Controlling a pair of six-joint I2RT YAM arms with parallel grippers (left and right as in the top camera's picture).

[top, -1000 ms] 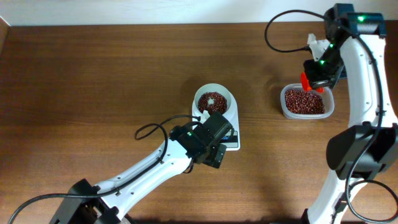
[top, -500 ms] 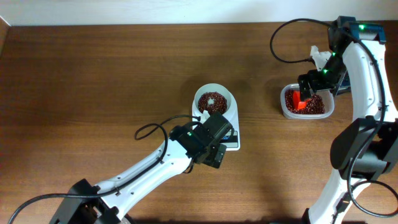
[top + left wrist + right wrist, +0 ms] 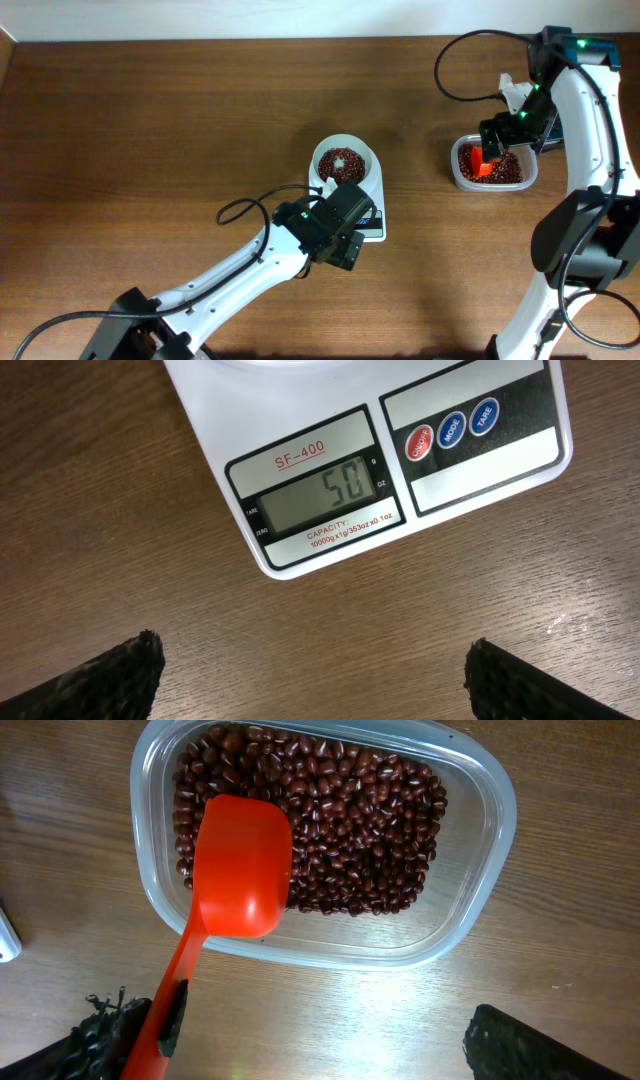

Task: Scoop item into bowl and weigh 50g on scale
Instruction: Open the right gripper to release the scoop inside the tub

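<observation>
The white bowl (image 3: 320, 152) holds a heap of dark red-brown beans (image 3: 343, 166) and stands on the white scale (image 3: 373, 188). In the left wrist view the scale's (image 3: 300, 410) display (image 3: 318, 496) reads 50. My left gripper (image 3: 312, 652) hovers open over bare wood just in front of the scale. More beans (image 3: 360, 830) fill a clear tub (image 3: 480, 870). An orange-red scoop (image 3: 240, 870) lies on them, its handle leaning over the tub's rim beside one finger. My right gripper (image 3: 295, 1020) is open above the tub's (image 3: 490, 166) near edge.
A small white piece is part of the right gripper. The left arm's black cable (image 3: 245, 208) loops over the wood left of the scale. Brown tabletop surrounds everything.
The right gripper carried the scoop down to the tub and opened, leaving the scoop lying on the beans. The left arm, bowl and scale have not moved.
</observation>
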